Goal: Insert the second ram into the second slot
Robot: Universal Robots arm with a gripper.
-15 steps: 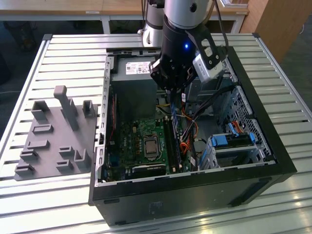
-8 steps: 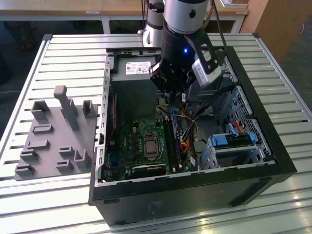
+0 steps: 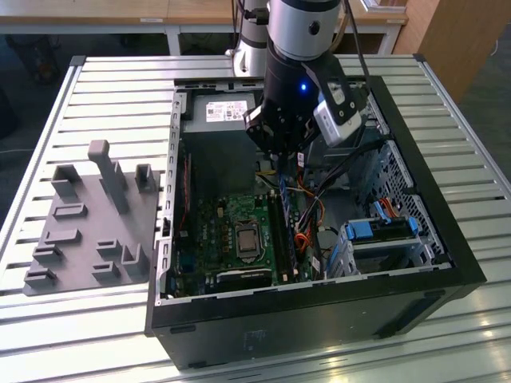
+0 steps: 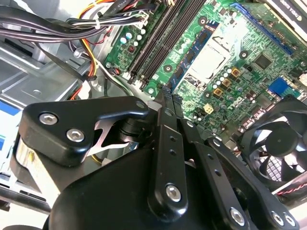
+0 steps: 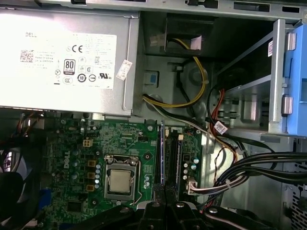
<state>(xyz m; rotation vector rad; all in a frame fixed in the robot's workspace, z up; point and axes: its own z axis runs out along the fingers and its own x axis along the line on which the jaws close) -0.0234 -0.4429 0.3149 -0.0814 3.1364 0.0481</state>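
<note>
**A:** What sits at the exterior view's left?

**B:** A grey fixture tray (image 3: 88,231) with upright pegs. It rests on the slatted table (image 3: 120,80), just beside the open computer case (image 3: 303,327).

**A:** And in the middle?

**B:** The arm reaches down into the case. The gripper (image 4: 169,96) hangs over the motherboard (image 5: 96,143), near the processor socket (image 5: 119,182).

**A:** The fingers?

**B:** The fingers (image 4: 165,139) are drawn close together, clamped on the second ram (image 5: 162,158). In the first wrist view the thin blue stick runs edge-on from between the fingertips. It lies lengthwise along the memory slots (image 5: 173,158), pointing towards the power supply (image 5: 62,57). Whether it is seated in a slot, I cannot tell.

**A:** At the exterior view's right?

**B:** Black cables (image 5: 254,167), then the drive bay's light-blue latches (image 3: 382,230), well apart from the gripper.
</note>
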